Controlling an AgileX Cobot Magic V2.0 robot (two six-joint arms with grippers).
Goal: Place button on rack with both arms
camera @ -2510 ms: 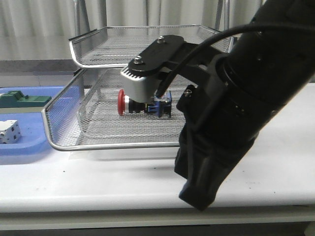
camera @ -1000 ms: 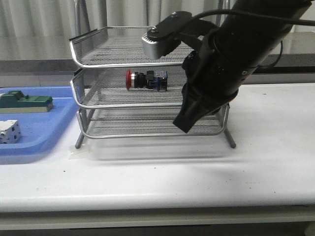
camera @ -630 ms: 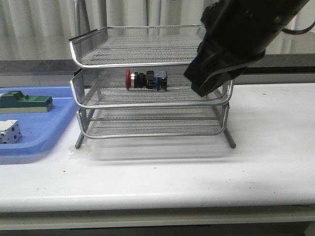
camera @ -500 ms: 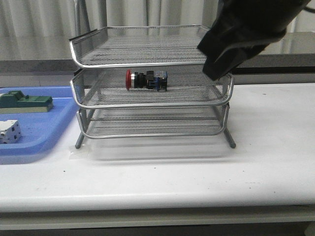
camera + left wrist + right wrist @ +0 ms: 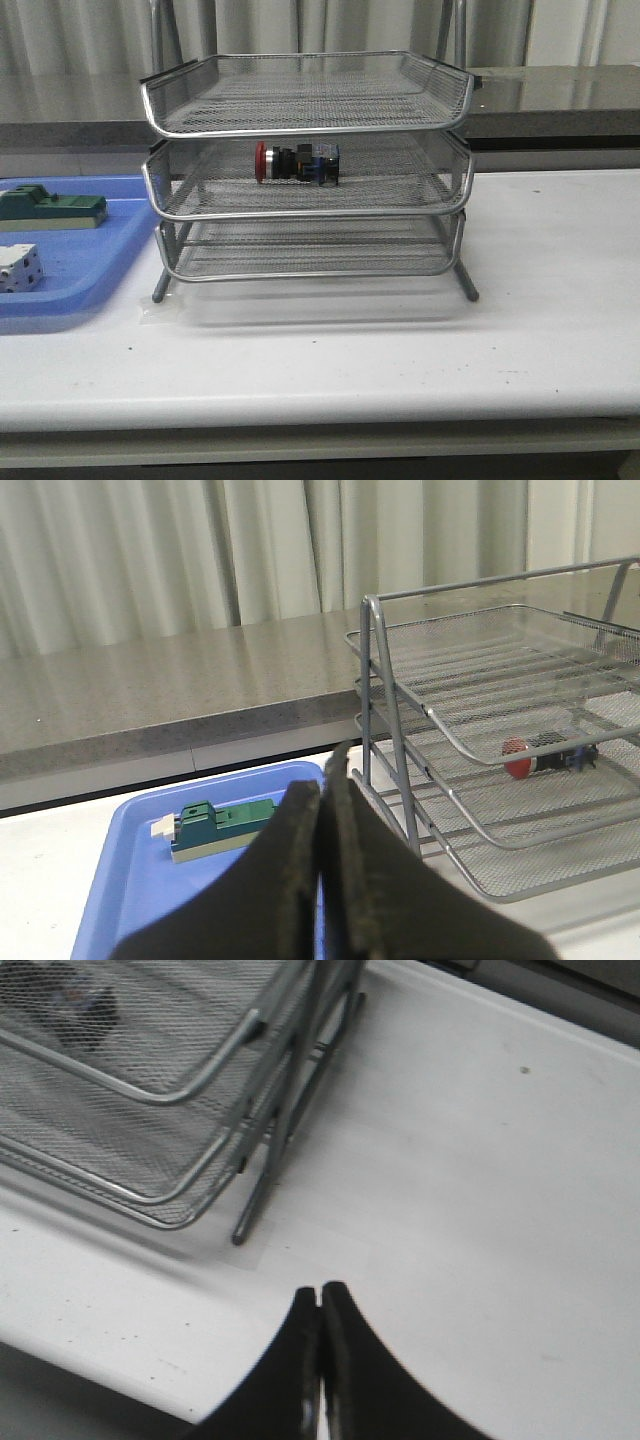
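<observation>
Front view showed the button (image 5: pixel 297 163) lying on its side on the middle tier of the rack (image 5: pixel 305 215). Both wrist views showed the left gripper (image 5: pixel 321 792) and right gripper (image 5: pixel 319 1298) pressed together, empty. The placing looked done; retreat seemed all that remained.

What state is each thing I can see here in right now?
button: lying on its side in the rack's middle tier
rack: upright, top and bottom tiers look empty
left pincer: shut, holding nothing
right pincer: shut, holding nothing
blue tray: holds green block and white block
</observation>
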